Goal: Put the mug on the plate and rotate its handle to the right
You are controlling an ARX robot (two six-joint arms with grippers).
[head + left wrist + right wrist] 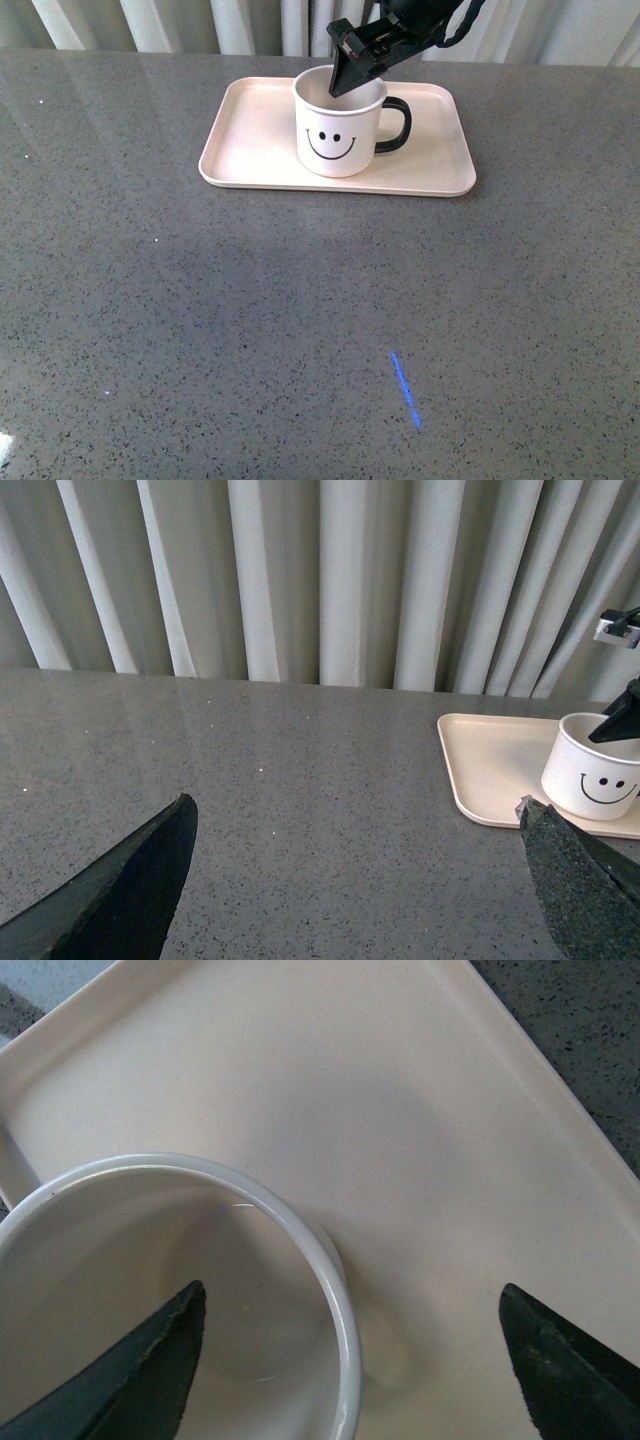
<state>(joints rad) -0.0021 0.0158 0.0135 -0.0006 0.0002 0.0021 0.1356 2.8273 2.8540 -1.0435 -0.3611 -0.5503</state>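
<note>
The cream mug stands upright on the pale pink-beige plate, its smiley face towards me and its black handle pointing right. My right gripper is open above the mug's back rim. In the right wrist view one finger is over the mug's inside and the other finger is over the plate, so the rim lies between the jaws, untouched. My left gripper is open and empty over bare table, left of the plate and mug.
Grey speckled table spreads in front of the plate. A short blue mark lies on it at front right. White curtains hang behind the table's far edge.
</note>
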